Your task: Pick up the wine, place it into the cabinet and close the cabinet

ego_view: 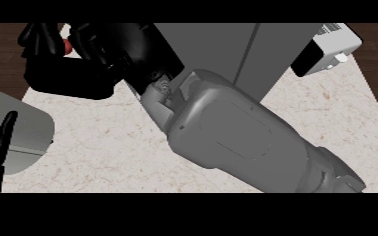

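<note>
The tall grey cabinet (251,55) stands on the marble counter (96,145). Left of it, the right hand (70,62) curls around the dark red-capped wine bottle (68,45), grey forearm (236,135) angled across the cabinet's front.

So the right forearm (236,130) was this chunky grey shell with smooth rounded panels and faint seam lines, stepping down into a darker ribbed section near the bottom edge. The right hand (88,55) was all glossy black, thick blocky fingers on a bulky black palm.
</note>
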Robot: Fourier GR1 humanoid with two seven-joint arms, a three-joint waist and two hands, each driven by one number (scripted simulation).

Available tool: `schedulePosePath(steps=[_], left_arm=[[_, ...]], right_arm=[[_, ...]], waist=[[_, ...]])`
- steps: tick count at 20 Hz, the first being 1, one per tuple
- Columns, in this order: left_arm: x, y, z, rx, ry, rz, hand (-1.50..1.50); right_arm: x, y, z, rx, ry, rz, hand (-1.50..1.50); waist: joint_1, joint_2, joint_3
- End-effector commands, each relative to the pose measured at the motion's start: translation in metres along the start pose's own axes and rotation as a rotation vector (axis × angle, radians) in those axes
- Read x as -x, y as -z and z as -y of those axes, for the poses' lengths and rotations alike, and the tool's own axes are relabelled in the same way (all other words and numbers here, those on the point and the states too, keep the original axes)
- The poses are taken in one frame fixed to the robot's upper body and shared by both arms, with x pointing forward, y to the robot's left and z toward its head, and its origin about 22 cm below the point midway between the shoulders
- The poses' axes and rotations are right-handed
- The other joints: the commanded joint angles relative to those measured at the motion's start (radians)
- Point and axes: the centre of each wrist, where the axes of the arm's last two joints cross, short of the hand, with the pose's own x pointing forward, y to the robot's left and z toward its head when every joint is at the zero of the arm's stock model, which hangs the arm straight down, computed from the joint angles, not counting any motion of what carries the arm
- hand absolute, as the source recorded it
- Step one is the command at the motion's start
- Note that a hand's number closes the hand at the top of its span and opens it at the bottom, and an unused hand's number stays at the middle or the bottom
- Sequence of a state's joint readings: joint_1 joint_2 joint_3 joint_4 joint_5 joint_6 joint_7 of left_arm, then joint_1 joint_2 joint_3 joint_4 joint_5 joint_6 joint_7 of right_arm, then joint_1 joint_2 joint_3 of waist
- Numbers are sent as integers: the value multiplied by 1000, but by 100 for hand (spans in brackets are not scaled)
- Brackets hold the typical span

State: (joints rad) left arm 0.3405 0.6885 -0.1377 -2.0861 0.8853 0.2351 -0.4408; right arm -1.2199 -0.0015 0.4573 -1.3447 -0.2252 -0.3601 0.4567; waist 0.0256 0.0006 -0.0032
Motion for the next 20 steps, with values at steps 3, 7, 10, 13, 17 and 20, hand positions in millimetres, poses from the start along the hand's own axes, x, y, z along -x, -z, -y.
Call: schedulePosePath(steps=[3, 7, 10, 13, 17, 20], left_arm=[[-2, -5, 2, 9, -7, -8, -150], [-2, 10, -1, 1, 21, 21, -150], [-5, 12, -7, 13, 6, -2, -150], [8, 2, -3, 11, 7, 0, -150], [0, 13, 5, 10, -6, 5, -150], [9, 5, -2, 5, 16, 5, -150]], right_arm=[[44, 13, 35, 41, 10, -58, 150], [48, 29, 51, 47, -13, -44, 150], [64, 28, 73, 82, -51, -53, 150], [67, 28, 84, 101, -90, -43, 150], [73, 29, 97, 88, -144, -46, 150], [79, 28, 90, 96, -146, -33, 150]], waist=[[-7, 2, 3], [-6, 6, 3], [-3, 8, 2], [-2, 9, 2], [-4, 12, 3], [3, 10, 2]])
